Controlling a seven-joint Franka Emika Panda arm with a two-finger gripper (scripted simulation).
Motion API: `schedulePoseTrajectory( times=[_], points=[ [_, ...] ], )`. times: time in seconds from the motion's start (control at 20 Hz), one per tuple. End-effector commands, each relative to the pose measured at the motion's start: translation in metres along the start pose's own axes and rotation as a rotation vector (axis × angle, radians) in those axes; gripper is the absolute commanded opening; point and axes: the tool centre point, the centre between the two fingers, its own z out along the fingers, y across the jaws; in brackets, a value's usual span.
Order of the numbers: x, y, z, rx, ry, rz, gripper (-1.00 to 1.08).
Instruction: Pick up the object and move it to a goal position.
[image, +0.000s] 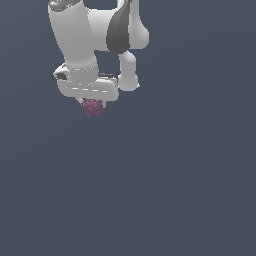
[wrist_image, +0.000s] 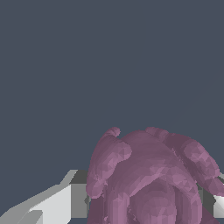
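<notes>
A small bumpy magenta object (image: 92, 107) is seen at about ten o'clock in the exterior view, clamped directly beneath the white gripper (image: 91, 103), whose fingers (wrist_image: 57, 203) are closed against it. The grip should be kept firm and the carry smooth.

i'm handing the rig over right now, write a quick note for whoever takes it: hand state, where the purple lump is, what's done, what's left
Hand: shut on the purple lump, which sits right under the white hand in the exterior view and fills the wrist view between the fingers.
Lump: the grasp looks done. Against the plain dark background I cannot tell how far it is off any surface.
Done: pickup appears complete.
Left: carry the lump to the goal position. No goal marker shows in either view, so confirm the target before moving, and keep the hand closed.
</notes>
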Motion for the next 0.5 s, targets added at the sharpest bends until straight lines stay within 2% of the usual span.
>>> schedulePoseTrajectory(
  times=[0.0,0.45],
  points=[
    [-0.003,0.006,-0.027,0.000,-0.001,0.000,-1.00],
    [-0.007,0.026,-0.119,0.000,-0.001,0.000,-1.00]
  ],
)
